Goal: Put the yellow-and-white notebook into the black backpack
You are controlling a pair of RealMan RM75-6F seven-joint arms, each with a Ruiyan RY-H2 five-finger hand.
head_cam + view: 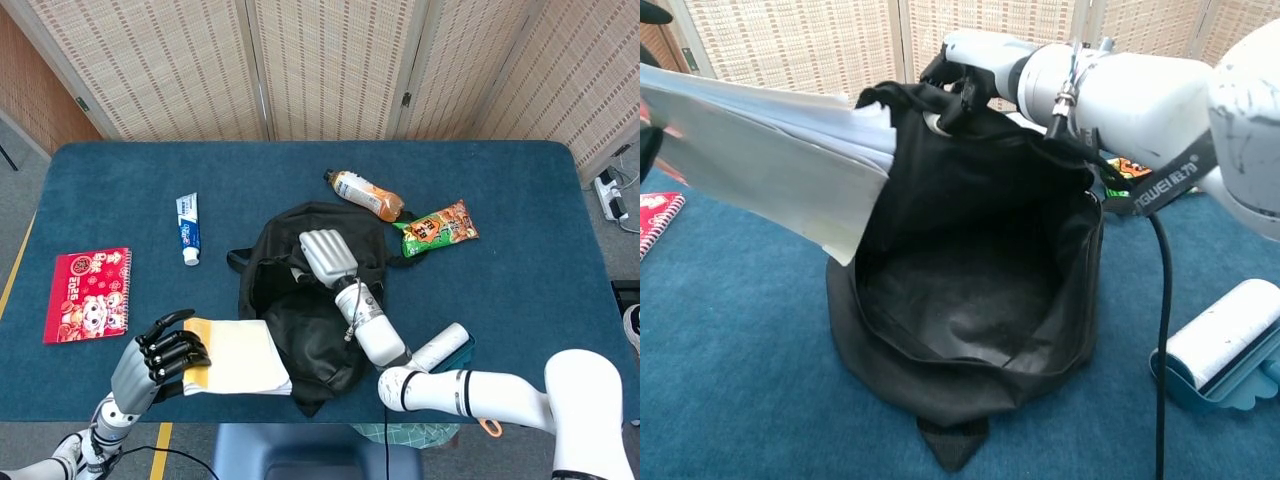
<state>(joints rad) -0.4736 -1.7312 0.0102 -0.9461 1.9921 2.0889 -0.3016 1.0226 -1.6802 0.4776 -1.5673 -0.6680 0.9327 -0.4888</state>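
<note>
My left hand (165,355) grips the yellow-and-white notebook (238,357) by its yellow spine and holds it in the air. In the chest view the notebook (770,160) slopes down to the right, its lower edge at the mouth of the black backpack (970,290). My right hand (325,258) grips the upper lip of the backpack (310,325) and holds it raised, so the mouth gapes wide and the dark inside shows. In the chest view the right hand (975,60) sits at the top of the raised flap.
A red notebook (88,294) lies at the left edge, a toothpaste tube (188,228) behind it. An orange drink bottle (367,194) and a snack bag (437,228) lie beyond the backpack. A lint roller (1225,345) on a teal holder rests to the right.
</note>
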